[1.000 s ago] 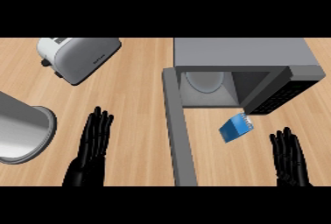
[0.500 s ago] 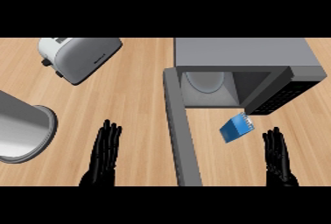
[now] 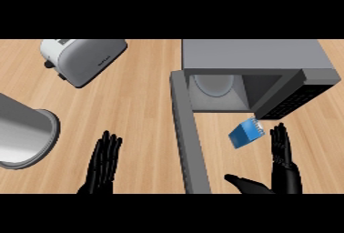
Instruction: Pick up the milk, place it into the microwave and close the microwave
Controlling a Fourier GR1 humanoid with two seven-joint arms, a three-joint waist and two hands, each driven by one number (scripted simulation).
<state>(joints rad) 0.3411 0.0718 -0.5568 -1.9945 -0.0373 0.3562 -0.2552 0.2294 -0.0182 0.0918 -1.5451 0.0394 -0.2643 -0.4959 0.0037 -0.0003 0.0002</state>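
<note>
A small blue milk carton [image 3: 246, 134] stands upright on the wooden worktop [image 3: 141, 104], just in front of the open microwave [image 3: 259, 77]. The right hand [image 3: 282, 166] sits at the near right, its fingers [image 3: 279, 141] straight and released, pointing away toward the microwave, with its thumb spread out to the left. The carton is just left of those fingertips and apart from them; nothing is grasped.

The microwave's door [image 3: 188, 136] stands swung open, reaching toward the near edge as a long grey bar left of the carton, between it and the left hand [image 3: 102, 166]. That hand rests at the near left, fingers straight, holding nothing. A white toaster [image 3: 82, 58] stands far left. A grey metal pot [image 3: 23, 136] lies at the left edge.
</note>
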